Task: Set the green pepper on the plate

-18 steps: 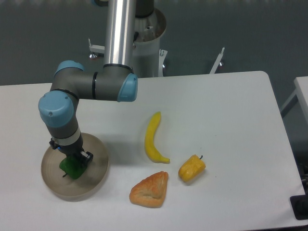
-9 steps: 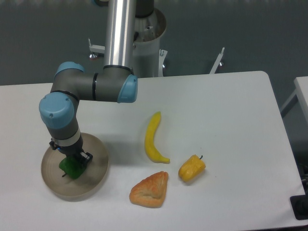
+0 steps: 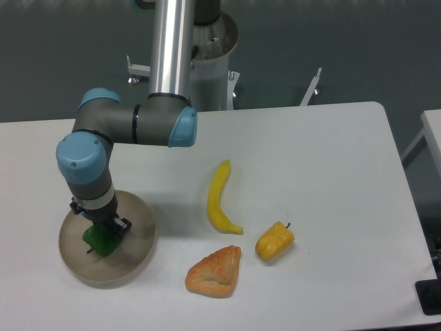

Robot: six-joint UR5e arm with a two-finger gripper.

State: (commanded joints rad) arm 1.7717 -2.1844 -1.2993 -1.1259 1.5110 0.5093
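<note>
The green pepper [image 3: 100,240] is a small glossy bright-green lump in the middle of the round beige plate [image 3: 134,245] at the table's left front. My gripper [image 3: 103,231] points straight down over the plate, its dark fingers closed on the pepper's top. The wrist hides most of the fingers. I cannot tell whether the pepper rests on the plate or hangs just above it.
A yellow banana [image 3: 220,197] lies mid-table. A yellow pepper [image 3: 274,241] lies to its right front and a croissant [image 3: 216,272] directly in front of the banana. The arm's base column [image 3: 172,48] stands at the back.
The gripper with the pepper has shifted very slightly left over the plate; otherwise nothing has moved.
</note>
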